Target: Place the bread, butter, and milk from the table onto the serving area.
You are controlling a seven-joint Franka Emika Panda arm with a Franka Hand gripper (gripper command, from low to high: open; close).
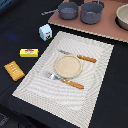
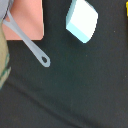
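Counter holds all three things, none yet on the placemat. Milk stands just off the placemat's far corner and shows as a pale block on my wrist view, so I judge it first: centre over it, descend square. Bread and butter wait nearby. My jaws are open.
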